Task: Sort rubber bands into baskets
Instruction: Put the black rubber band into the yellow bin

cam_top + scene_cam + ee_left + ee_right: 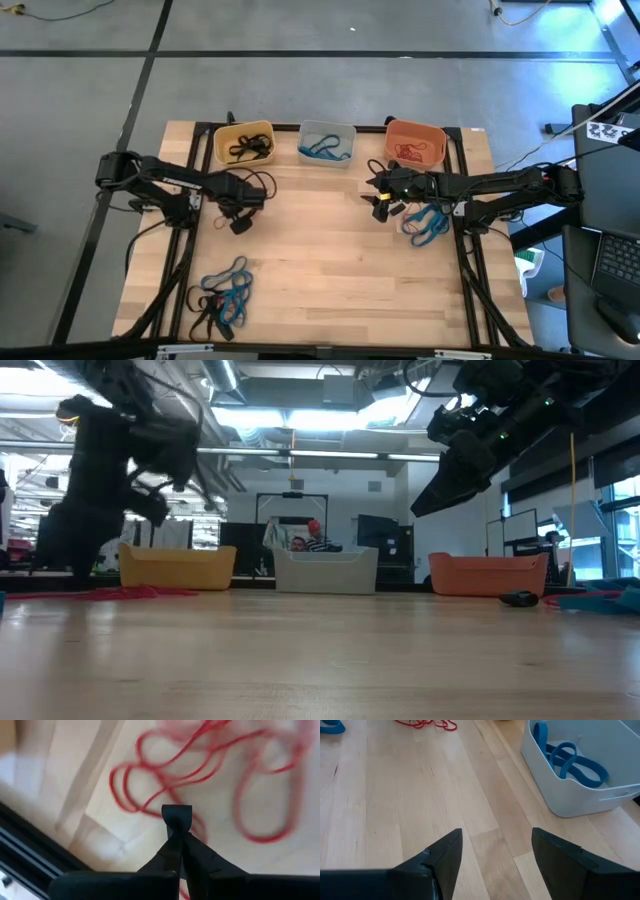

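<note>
Baskets yellow (243,143), pale grey (326,141), orange (414,144); bands (200,765) seemingly red.

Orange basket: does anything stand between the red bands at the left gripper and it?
Probably yes. The right gripper, open, hovers just in front of the orange basket's near left corner, roughly on the line from the left gripper, which is shut at the red bands. Nothing else visible lies between.

Overhead looks straight down, the low camera level across the table (330,240), wrist cameras close; all share its wood.
</note>
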